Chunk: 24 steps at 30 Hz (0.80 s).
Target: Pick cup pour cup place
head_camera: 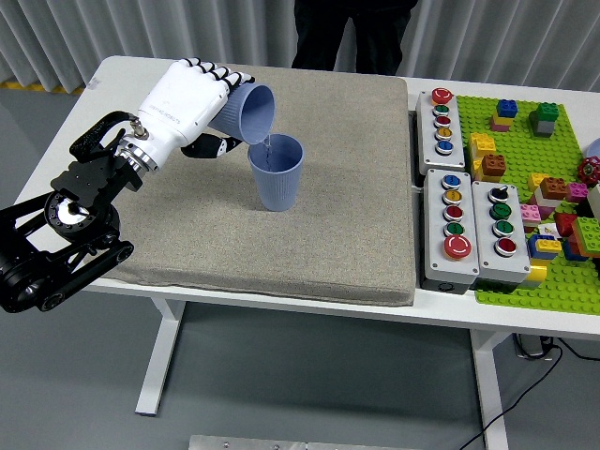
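- The left hand (192,108) is reaching in from the left over the grey mat (356,244), its fingers curled around a tilted blue cup (249,114) and gripping it by its body.
- The tilted blue cup is leaning with its mouth facing right and down, its lower rim sitting just above the left rim of the upright blue cup (277,172).
- A thin stream of clear liquid is falling from the tilted cup's lip into the upright cup; the level inside either cup cannot be told.
- The upright blue cup is standing on the mat, nearer the mat's near edge than its far edge and roughly midway between its left and right edges.
- The mat is covering the left and middle of the white table (122,70).
- 3 grey button boxes (454,225) with coloured buttons are lying just beside the mat's right edge.
- A green baseplate (562,281) with coloured bricks is filling the table's right end.
- A person in dark clothes (354,33) is standing at the table's far edge, with no hands showing.
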Available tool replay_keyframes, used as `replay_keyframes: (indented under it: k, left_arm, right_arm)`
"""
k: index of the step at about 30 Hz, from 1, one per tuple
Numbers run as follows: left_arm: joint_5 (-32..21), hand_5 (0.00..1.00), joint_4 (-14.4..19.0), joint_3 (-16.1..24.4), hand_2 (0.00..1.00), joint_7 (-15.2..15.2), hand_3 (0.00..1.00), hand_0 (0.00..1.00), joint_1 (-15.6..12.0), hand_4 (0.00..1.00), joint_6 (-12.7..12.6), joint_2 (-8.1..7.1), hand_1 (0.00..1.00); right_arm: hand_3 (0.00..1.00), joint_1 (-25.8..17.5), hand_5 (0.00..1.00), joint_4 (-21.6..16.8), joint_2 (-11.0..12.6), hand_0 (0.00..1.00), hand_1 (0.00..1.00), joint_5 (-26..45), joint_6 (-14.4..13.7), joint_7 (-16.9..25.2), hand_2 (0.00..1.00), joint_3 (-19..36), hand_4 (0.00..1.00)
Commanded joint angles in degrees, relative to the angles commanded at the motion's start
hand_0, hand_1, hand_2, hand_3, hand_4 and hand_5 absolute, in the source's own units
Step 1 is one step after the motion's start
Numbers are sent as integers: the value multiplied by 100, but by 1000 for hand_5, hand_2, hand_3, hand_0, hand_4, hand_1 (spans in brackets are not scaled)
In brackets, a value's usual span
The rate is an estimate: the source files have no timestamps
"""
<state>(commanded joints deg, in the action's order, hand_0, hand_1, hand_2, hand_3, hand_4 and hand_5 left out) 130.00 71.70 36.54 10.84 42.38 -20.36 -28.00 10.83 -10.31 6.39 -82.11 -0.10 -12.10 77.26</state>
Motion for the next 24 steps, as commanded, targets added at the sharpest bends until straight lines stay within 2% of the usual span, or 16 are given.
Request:
replay_keyframes:
  k: [9, 24]
  left_arm:
    - [0, 33, -2, -123, 540, 111, 581, 551, 55, 546, -112, -52, 514]
    - [0, 28, 1, -328, 540, 152, 580, 553, 134, 537, -63, -133, 514]
  right_arm:
    - [603, -2, 227, 0, -3, 695, 685, -7, 1, -1, 620, 6, 74]
    - [602, -51, 228, 0, -17, 695, 685, -24, 2, -8, 619, 9, 72]
